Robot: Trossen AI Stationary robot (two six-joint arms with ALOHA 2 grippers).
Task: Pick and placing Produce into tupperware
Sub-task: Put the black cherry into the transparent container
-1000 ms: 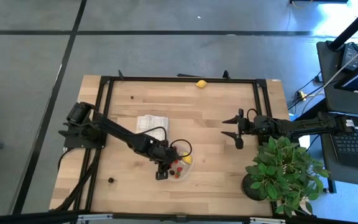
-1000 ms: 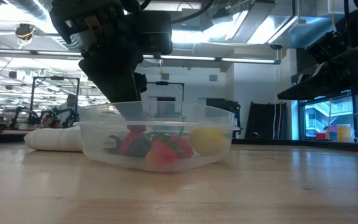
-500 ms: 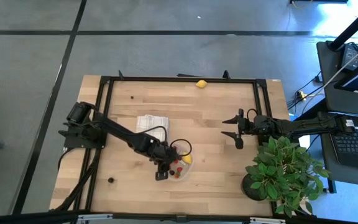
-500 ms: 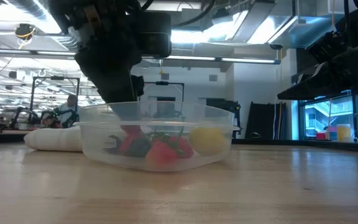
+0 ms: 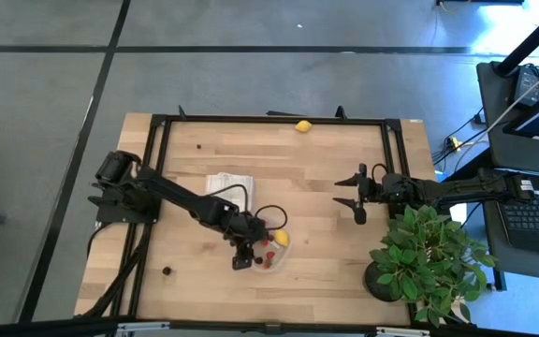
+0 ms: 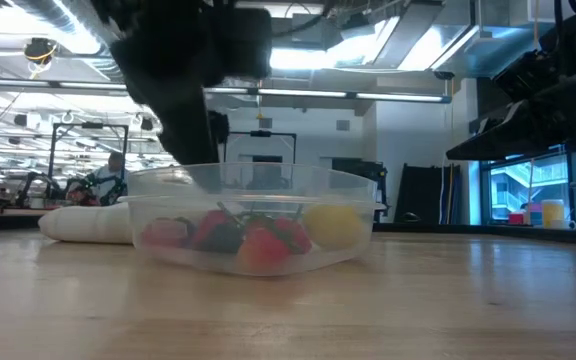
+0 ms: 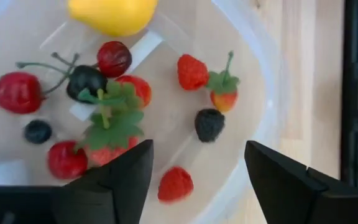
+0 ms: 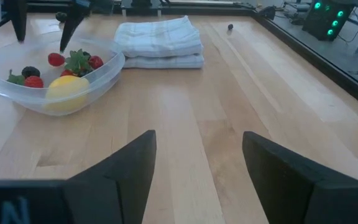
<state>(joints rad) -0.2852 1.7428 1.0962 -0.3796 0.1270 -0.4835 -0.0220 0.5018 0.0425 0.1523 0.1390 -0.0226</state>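
The clear tupperware (image 5: pixel 273 258) stands near the table's front middle. In it lie red and dark berries (image 7: pixel 110 99), a strawberry (image 7: pixel 192 71) and a yellow lemon (image 7: pixel 112 11). My left gripper (image 7: pixel 194 186) hovers open just above the tupperware's near-left part. A red berry (image 7: pixel 176 185) lies on the floor below its fingers. A second lemon (image 5: pixel 303 125) rests on the table at the far edge. My right gripper (image 5: pixel 354 199) waits open over the table's right half, empty.
A folded checked cloth (image 5: pixel 227 185) lies just beyond the tupperware. One loose dark berry (image 5: pixel 198 146) sits at the far left and another (image 5: pixel 167 271) at the near left. A potted plant (image 5: pixel 424 262) stands at the near right corner. A black frame (image 5: pixel 269 119) borders the table.
My left gripper has opened above the tupperware and let go of a red berry. The berry has dropped and now lies on the tupperware's floor, near its wall, beside the other fruit.
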